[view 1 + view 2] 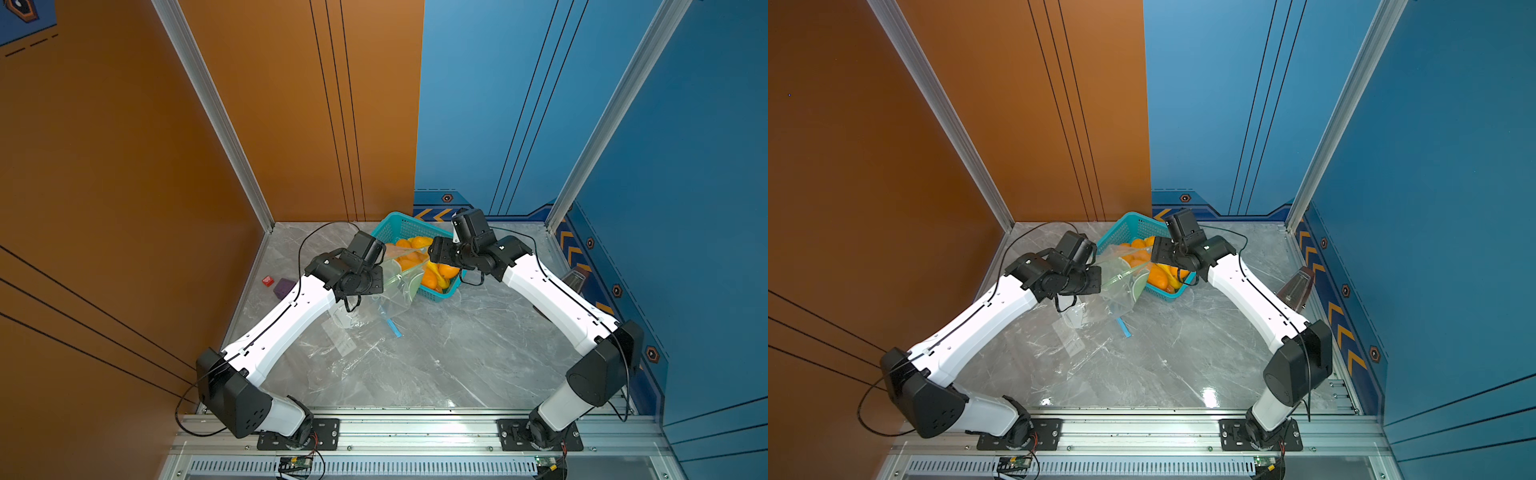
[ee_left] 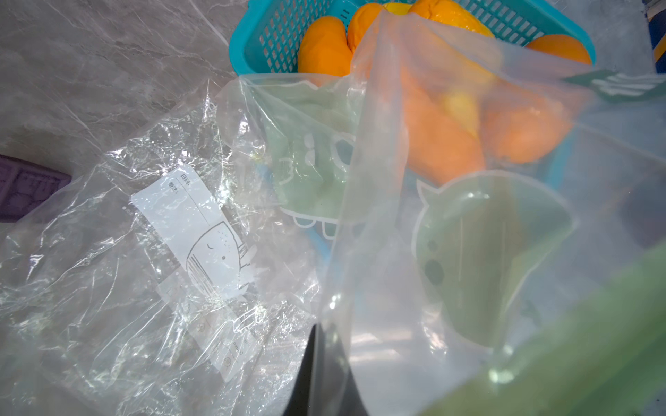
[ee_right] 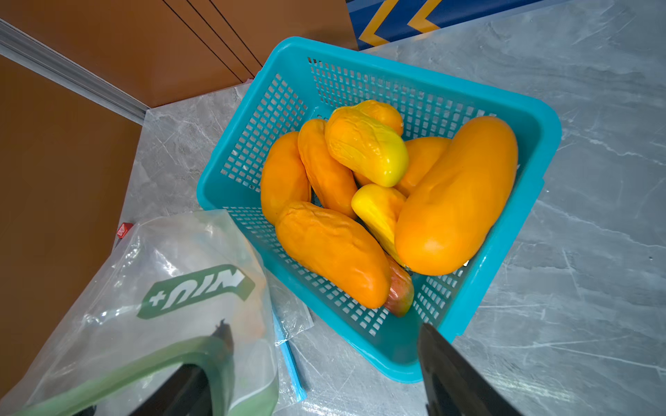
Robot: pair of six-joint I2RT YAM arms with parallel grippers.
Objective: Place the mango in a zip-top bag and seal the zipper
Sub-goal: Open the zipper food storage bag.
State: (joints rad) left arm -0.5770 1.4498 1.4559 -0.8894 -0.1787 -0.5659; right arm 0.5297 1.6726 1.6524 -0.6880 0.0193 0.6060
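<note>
Grey marble tabletop point(image 1: 457, 353). Left tool point(image 1: 384, 253) clamps the clear green-printed zip-top bag point(image 1: 399, 286); right tool point(image 1: 432, 251), jaws apart, should next grasp an orange mango point(image 3: 331, 252) in the teal mesh basket point(image 3: 540, 144).

On the zip-top bag point(image 3: 108, 273) you can read one brand mark: a green logo point(image 3: 196, 290) with the white letters "NIU+", which appears upside down in the right wrist view. On the crumpled clear bag point(image 2: 72, 295) you will find a white label point(image 2: 194, 230) with two short lines of small characters above a line drawing of a whale, but they are too small and blurred to read. The only other signs are yellow chevrons point(image 3: 382, 18) on the blue band point(image 3: 454, 12) at the foot of the wall.
</note>
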